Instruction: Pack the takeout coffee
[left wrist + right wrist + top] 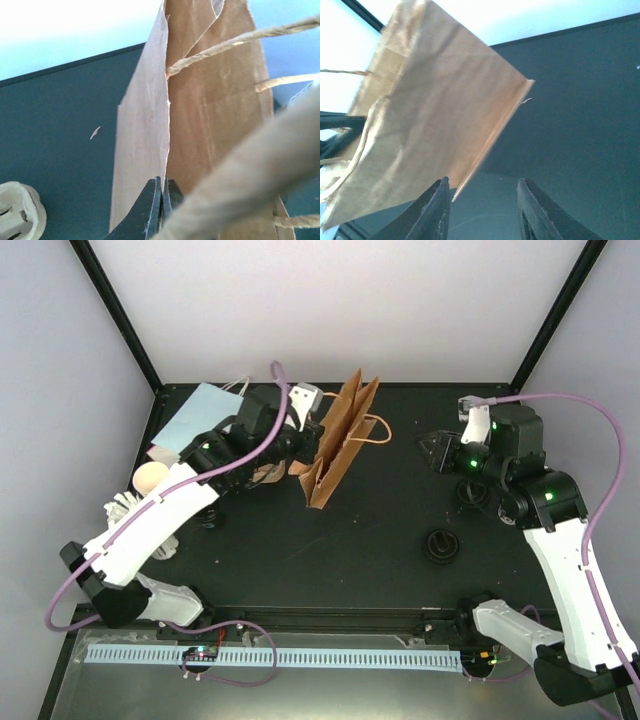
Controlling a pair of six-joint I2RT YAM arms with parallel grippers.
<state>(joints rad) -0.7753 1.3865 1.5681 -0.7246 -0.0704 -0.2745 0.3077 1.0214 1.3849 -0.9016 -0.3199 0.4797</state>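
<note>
Left wrist view: the left hand point(162, 200) pinches the brown bag point(210, 125) by its edge; best hold it steady while the spread, empty right hand point(482, 210) fetches a coffee cup point(440, 545).

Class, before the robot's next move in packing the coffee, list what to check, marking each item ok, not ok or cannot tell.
1. Left gripper pinches the brown bag by its edge: ok.
2. Right gripper empty, jaws apart: ok.
3. Bag mouth spread wide enough for a cup: not ok, it looks narrow.
4. Lidded cup standing free on the right gripper's side: ok.
5. Any cup inside the bag: cannot tell.
</note>
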